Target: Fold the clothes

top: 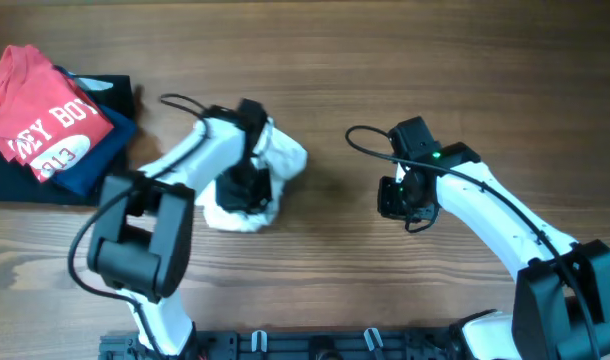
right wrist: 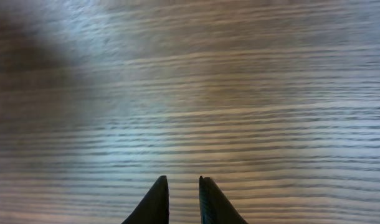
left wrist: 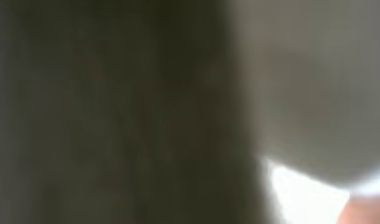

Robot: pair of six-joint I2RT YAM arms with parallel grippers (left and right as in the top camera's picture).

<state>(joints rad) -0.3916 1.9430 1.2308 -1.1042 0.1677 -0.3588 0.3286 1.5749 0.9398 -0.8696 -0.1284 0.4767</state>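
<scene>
While the left pincer (top: pixel 247 190) is clamped on the crumpled white soft cotton T-shirt (top: pixel 285 155) in the middle of the frame, it should lift slowly so the cloth hangs flat. The right pincer (right wrist: pixel 182 180), tips a little apart, holds nothing.

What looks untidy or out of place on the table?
The white shirt lies bunched in a crumpled heap around the left pincer, not spread flat. The red shirt sits askew on the dark stack.
</scene>
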